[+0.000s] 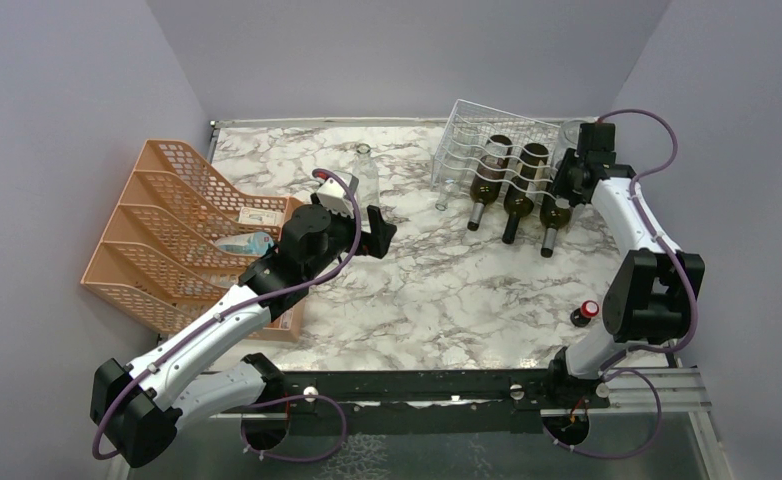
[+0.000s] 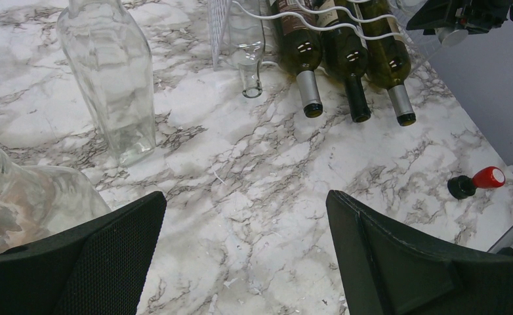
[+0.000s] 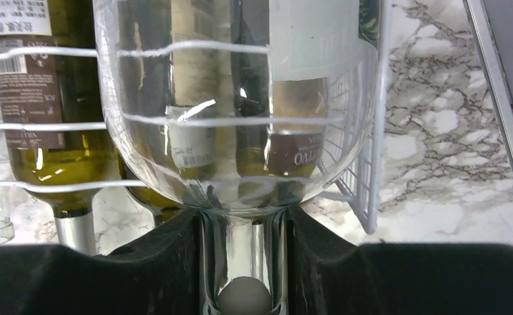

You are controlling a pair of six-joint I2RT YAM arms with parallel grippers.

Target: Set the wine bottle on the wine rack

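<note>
The right claw (image 3: 244, 259) is clamped on the neck of the clear wine bottle (image 3: 234, 131), held up against the wine rack (image 1: 467, 125) at the bench's far right corner. Placing is the step in hand. The next move calls for seating the bottle in a free cradle, then letting go. The left claw (image 2: 247, 243) hangs wide apart.

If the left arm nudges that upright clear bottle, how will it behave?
The clear bottle stands upright, tall on a small base, so a high push would probably tip it. It looks like empty glass: likely light, slick and breakable. Lying down, it would probably roll.
</note>
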